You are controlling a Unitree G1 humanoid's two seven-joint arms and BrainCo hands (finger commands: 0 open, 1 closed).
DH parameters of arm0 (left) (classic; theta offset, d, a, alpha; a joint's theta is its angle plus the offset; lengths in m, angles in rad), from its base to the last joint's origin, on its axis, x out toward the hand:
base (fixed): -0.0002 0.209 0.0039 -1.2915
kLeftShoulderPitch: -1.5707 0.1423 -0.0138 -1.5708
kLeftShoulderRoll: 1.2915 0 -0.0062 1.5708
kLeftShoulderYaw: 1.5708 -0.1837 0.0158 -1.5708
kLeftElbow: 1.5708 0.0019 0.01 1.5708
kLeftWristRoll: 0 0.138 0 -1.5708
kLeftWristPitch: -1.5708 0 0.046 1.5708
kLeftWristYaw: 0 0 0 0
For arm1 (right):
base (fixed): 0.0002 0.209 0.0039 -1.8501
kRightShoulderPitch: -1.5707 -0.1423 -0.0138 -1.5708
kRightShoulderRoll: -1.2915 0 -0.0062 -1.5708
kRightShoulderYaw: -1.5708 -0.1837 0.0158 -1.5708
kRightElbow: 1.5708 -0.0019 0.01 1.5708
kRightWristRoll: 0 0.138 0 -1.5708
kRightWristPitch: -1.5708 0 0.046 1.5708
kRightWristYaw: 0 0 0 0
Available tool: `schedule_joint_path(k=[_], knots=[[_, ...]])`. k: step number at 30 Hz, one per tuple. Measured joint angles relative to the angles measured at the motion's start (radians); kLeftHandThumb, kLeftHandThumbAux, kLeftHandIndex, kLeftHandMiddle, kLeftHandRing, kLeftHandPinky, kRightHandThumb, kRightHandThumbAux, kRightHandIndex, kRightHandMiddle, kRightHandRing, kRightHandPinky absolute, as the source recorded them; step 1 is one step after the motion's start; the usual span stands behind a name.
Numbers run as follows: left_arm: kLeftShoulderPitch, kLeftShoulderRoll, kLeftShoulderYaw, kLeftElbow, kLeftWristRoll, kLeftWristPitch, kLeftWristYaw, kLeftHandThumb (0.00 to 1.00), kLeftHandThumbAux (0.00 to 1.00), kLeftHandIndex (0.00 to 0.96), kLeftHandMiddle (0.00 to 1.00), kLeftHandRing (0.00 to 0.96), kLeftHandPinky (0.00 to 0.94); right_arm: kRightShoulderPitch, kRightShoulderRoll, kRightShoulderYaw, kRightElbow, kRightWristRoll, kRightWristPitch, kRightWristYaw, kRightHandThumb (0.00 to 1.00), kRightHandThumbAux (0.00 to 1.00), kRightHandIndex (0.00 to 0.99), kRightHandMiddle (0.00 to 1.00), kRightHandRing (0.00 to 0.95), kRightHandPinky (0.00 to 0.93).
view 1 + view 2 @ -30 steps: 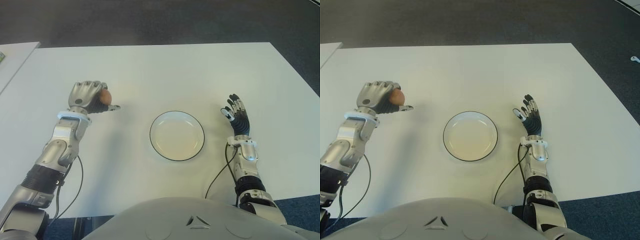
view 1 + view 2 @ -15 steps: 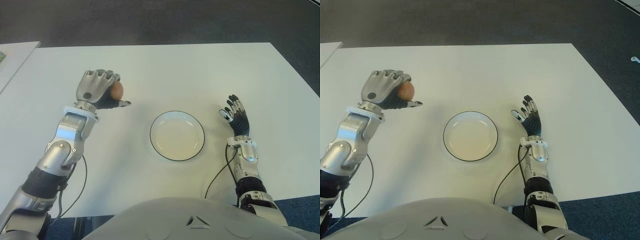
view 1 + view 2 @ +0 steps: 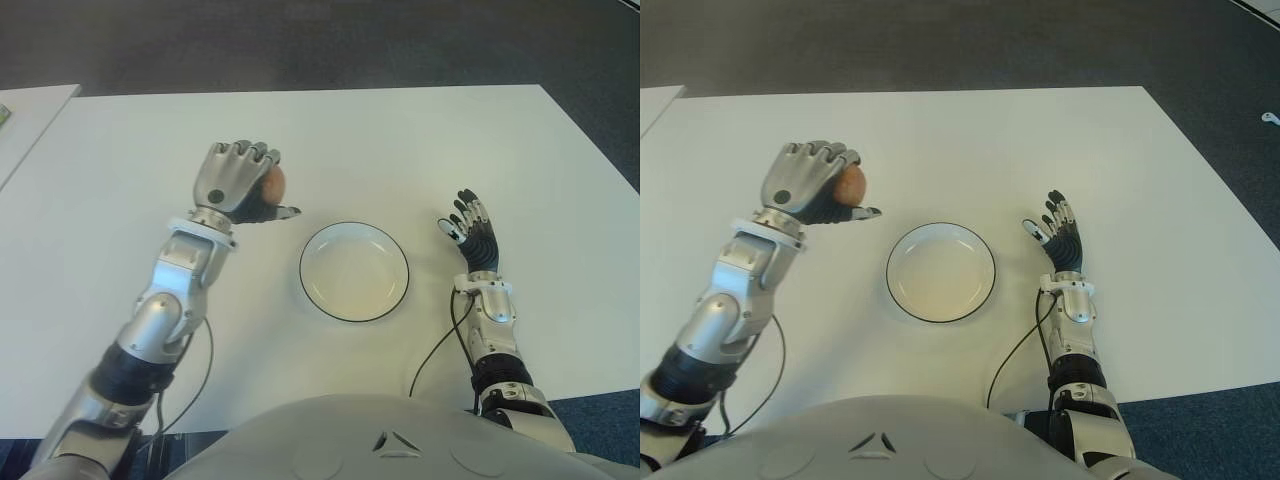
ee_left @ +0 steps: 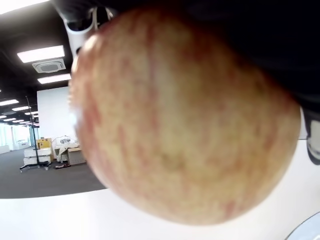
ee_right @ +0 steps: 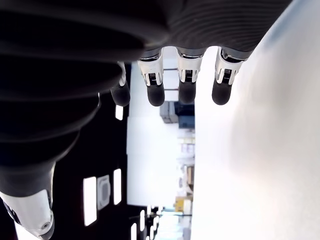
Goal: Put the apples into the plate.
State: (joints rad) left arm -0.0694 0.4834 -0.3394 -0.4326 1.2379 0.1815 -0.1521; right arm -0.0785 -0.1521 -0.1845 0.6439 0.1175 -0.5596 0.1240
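Observation:
My left hand (image 3: 245, 188) is shut on a reddish-yellow apple (image 3: 272, 184), raised above the white table (image 3: 350, 140) a little to the left of the plate. In the left wrist view the apple (image 4: 180, 120) fills most of the picture. The white plate (image 3: 354, 271) with a thin dark rim lies in the middle of the table and holds nothing. My right hand (image 3: 472, 228) shows to the right of the plate with its fingers (image 5: 156, 87) spread and holding nothing.
A second white table's corner (image 3: 30, 110) shows at the far left, with a gap between it and this table. Dark carpet (image 3: 300, 45) runs beyond the far edge. Cables (image 3: 440, 345) trail from both forearms near the front edge.
My left hand has carried the apple to the right, from well left of the plate to close beside its left rim. The right hand has not moved.

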Motion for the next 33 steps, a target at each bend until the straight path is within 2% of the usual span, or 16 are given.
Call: schedule_joint_path(k=[8,16,25,33], knots=[[-0.022,-0.095,-0.100,-0.002,0.066,-0.027,-0.081,0.859,0.662,0.410,0.547,0.841,0.796,0.017,0.006,0.011,-0.027,-0.001,0.001,-0.002,0.135,0.627,0.000,0.005,0.000,0.000],[-0.006,-0.167,-0.187,0.039,0.109,-0.058,-0.034,0.859,0.661,0.412,0.545,0.841,0.819,0.041,0.013,0.020,-0.059,-0.007,0.006,-0.013,0.121,0.614,0.002,0.012,0.000,0.000],[0.031,-0.206,-0.235,0.089,0.112,-0.077,-0.010,0.858,0.661,0.410,0.546,0.838,0.833,0.063,0.022,0.026,-0.091,-0.012,0.012,-0.036,0.118,0.575,0.018,0.031,0.000,0.000],[0.014,-0.226,-0.259,0.164,0.108,-0.104,0.024,0.856,0.662,0.408,0.535,0.835,0.809,0.073,0.026,0.029,-0.110,-0.010,0.030,-0.035,0.131,0.566,0.025,0.035,0.000,0.000]])
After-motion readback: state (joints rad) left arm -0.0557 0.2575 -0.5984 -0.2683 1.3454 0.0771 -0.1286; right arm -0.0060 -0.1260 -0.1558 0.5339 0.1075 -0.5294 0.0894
